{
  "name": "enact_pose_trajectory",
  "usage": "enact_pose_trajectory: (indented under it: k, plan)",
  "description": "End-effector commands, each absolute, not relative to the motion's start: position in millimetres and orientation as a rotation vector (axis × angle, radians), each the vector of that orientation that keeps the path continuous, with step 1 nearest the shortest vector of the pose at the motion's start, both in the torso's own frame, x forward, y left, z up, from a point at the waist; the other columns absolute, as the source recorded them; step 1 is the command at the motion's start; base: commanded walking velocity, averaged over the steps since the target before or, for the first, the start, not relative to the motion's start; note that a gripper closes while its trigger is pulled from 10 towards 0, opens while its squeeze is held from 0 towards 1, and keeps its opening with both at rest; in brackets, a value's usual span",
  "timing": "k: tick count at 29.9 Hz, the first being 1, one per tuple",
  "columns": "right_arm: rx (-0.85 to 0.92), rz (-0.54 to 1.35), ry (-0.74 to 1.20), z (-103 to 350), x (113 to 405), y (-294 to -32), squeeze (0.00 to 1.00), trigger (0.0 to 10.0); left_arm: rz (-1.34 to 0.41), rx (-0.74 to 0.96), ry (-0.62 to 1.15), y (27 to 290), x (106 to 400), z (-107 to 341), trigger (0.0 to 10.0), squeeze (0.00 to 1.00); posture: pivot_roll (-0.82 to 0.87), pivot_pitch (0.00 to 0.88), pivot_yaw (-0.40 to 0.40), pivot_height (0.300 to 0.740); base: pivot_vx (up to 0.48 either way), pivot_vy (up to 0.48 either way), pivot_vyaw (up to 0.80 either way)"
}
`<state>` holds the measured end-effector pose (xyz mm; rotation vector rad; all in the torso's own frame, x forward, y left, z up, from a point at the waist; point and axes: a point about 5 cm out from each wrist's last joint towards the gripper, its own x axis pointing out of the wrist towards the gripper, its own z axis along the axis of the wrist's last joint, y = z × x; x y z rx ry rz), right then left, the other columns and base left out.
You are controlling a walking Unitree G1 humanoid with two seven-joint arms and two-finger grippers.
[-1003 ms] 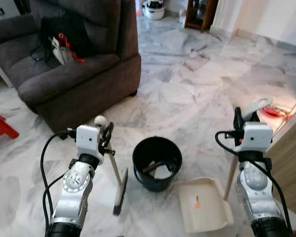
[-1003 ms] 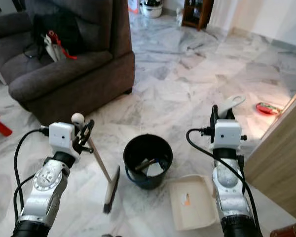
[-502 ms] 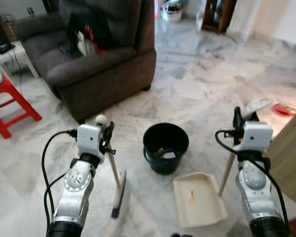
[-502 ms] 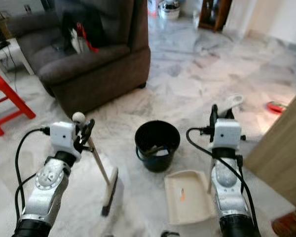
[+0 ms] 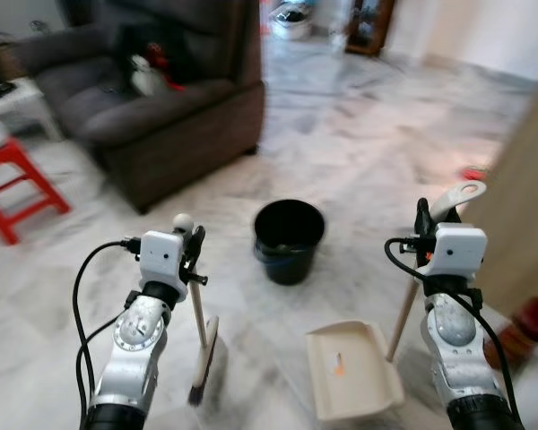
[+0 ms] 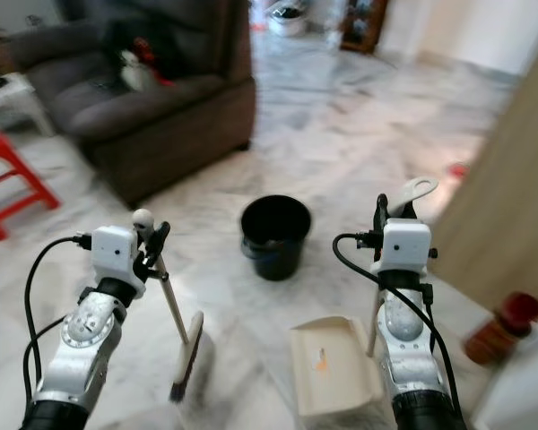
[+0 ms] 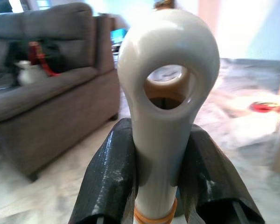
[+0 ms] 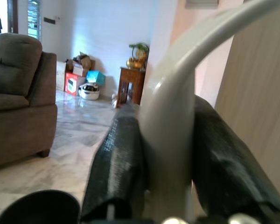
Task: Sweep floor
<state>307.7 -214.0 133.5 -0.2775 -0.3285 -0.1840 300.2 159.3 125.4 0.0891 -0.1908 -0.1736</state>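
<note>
Looking down, head views: marble floor, blurred toward the far edge.
Left gripper: fingers clamped on the upper end of the broom, whose handle slants down to a brush head resting on the floor in front of the left arm.
Right gripper: fingers clamped just below the looped top of the dustpan handle.
Dustpan: cream tray lying flat on the floor beside the right arm, with a small orange scrap inside.
Bucket: black, upright on the floor between and beyond the two arms; there is probably some rubbish in it, but the blur hides what.
Sofa: dark, at the far left of the floor, with a black bag on its seat.
Stool: red, at the left edge of the floor.
Left wrist view: two black fingers pressed against either side of the cream broom handle, its ring-shaped end standing above them; sofa behind.
Right wrist view: two black fingers closed around the pale dustpan handle; bucket rim in the near corner, wooden panel close beside.
</note>
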Motion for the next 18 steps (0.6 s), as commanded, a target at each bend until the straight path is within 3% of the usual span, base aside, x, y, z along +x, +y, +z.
enact_pose_trajectory:
  k: [1, 18]
  plan:
    - [-0.28, -0.187, -0.365, 143.5, 309.6, -214.8, 0.0, 10.0, -0.181, 0.086, -0.255, 156.9, 303.2, 138.6, 10.0, 0.0, 0.01, 0.07, 0.029, 0.74, 0.0, 0.0, -0.8]
    - [-0.283, -0.21, -0.332, 139.0, 309.3, -219.2, 0.0, 10.0, -0.193, 0.092, -0.26, 155.7, 304.7, 139.7, 10.0, 0.0, 0.01, 0.045, 0.034, 0.74, 0.0, 0.0, -0.8]
